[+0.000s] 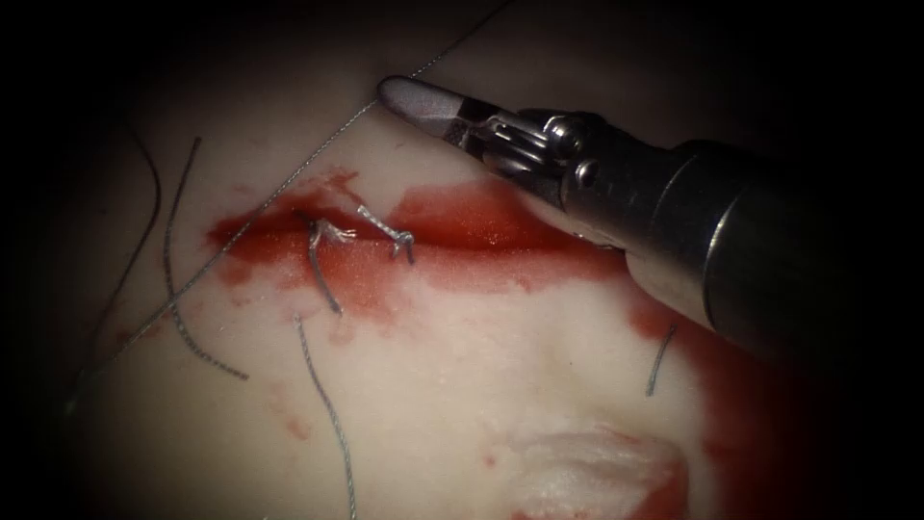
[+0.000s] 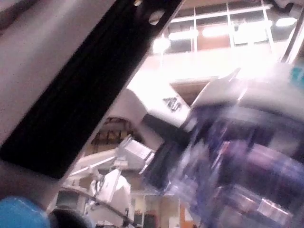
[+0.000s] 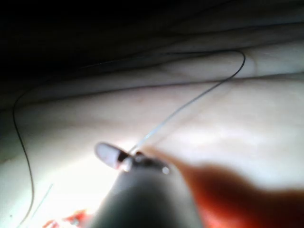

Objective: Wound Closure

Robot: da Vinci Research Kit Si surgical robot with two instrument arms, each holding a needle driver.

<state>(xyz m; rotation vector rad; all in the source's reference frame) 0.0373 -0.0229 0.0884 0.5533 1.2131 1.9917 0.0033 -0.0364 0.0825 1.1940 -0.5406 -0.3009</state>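
Observation:
The tissue [image 1: 462, 385] carries a cut [image 1: 452, 236] running across the endoscope view, lined with red fluid. Two knotted stitches [image 1: 332, 231] [image 1: 397, 238] sit toward its left end. My right tool [image 1: 409, 99] comes in from the right and hovers beyond the far edge of the cut, its jaws shut on the thread [image 1: 289, 183]. From the jaws, the thread slants down to the left across the tissue, and another stretch rises up to the right. In the right wrist view the thread [image 3: 190, 102] leaves the shut jaws [image 3: 111, 156] and arcs away over the tissue.
Several cut ends of thread lie loose on the tissue: one at the left [image 1: 188, 299], one at the near middle [image 1: 327, 414], a short one at the right [image 1: 660, 361]. A thin dark strand [image 1: 149, 212] curves along the far left. Pale raised tissue [image 1: 597, 472] sits at the near edge.

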